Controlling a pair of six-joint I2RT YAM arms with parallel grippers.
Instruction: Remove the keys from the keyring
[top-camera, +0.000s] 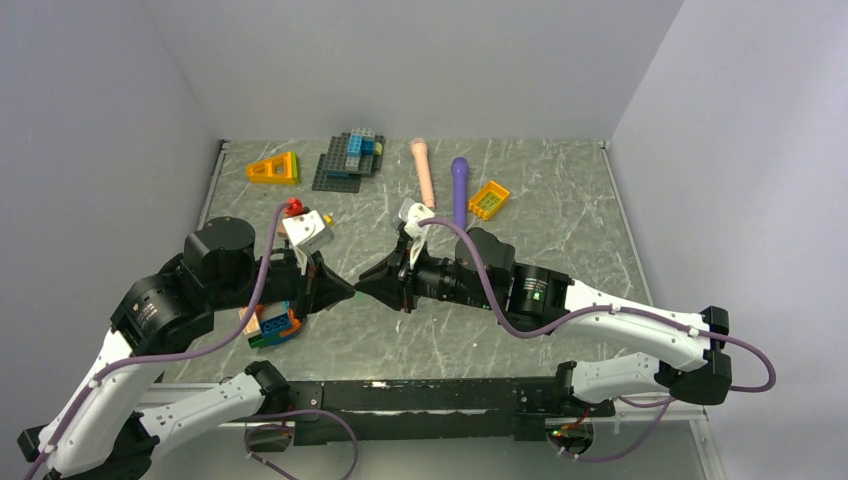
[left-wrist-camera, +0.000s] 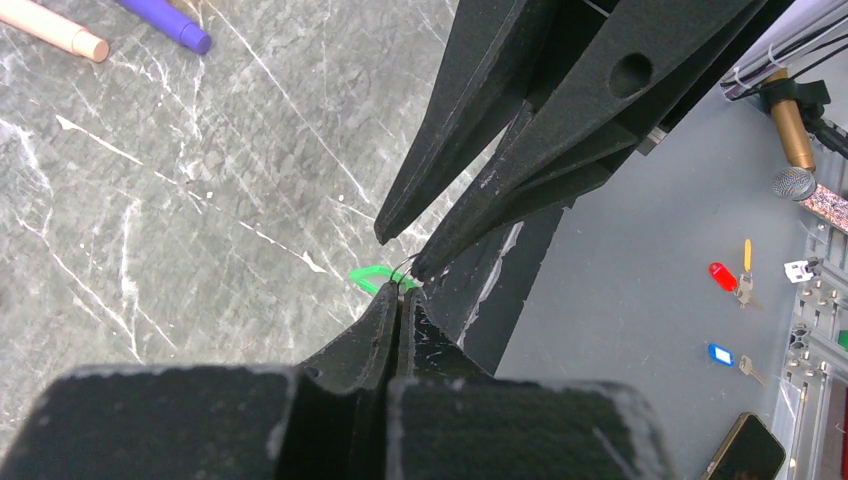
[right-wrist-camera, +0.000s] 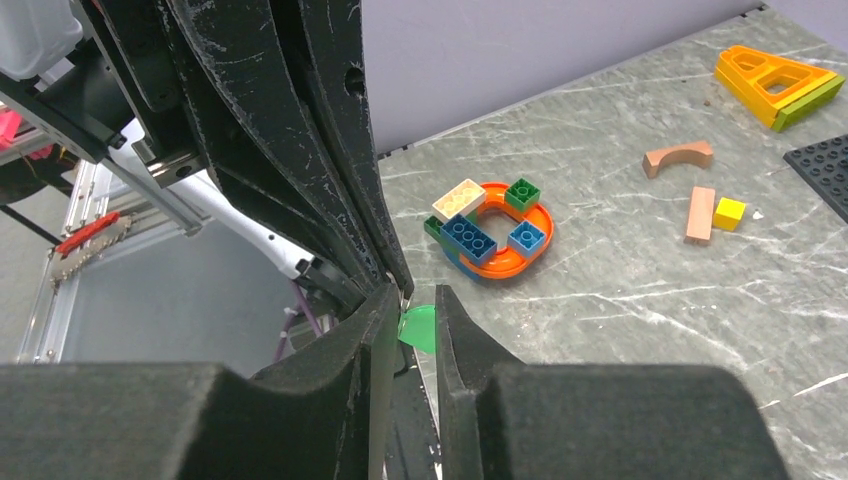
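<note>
My two grippers meet tip to tip above the near middle of the table. The left gripper (top-camera: 349, 292) (left-wrist-camera: 403, 291) is shut on a thin wire keyring (left-wrist-camera: 406, 268). A green key tag (left-wrist-camera: 368, 277) (right-wrist-camera: 419, 329) hangs from the ring right at those tips. The right gripper (top-camera: 363, 291) (right-wrist-camera: 411, 303) faces it, its jaws a narrow gap apart with the green tag showing between them. In the left wrist view one of its fingertips (left-wrist-camera: 425, 265) touches the ring. No key blade can be made out; the fingers hide that spot.
An orange ring with toy bricks (top-camera: 270, 325) (right-wrist-camera: 495, 230) lies under the left arm. At the back are a grey baseplate with blue bricks (top-camera: 350, 160), an orange wedge (top-camera: 275, 168), a pink stick (top-camera: 424, 170), a purple marker (top-camera: 459, 185) and a yellow piece (top-camera: 489, 199).
</note>
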